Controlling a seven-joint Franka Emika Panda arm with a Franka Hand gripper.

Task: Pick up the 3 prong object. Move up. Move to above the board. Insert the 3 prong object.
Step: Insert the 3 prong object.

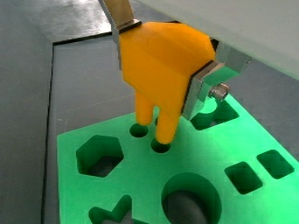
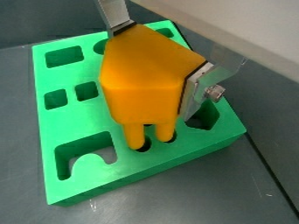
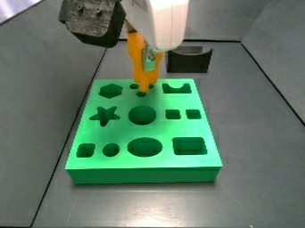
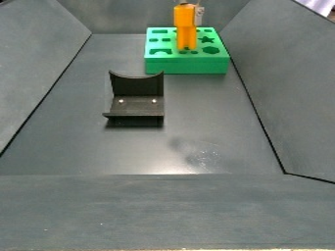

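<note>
Upright 3 prong object (image 1: 165,66), prongs down at the board (image 1: 251,143), clenched in the claw (image 1: 169,61).

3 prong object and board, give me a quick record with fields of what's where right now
gripper: above the board, fingers closed on the 3 prong object
3 prong object: orange, upright, held between the silver fingers
prongs: tips at or just inside the small round holes near one edge of the board; depth cannot be told
board: green slab flat on the dark floor, cut-outs otherwise empty
fixture: dark bracket on the floor, apart from the board, nothing on it
</note>
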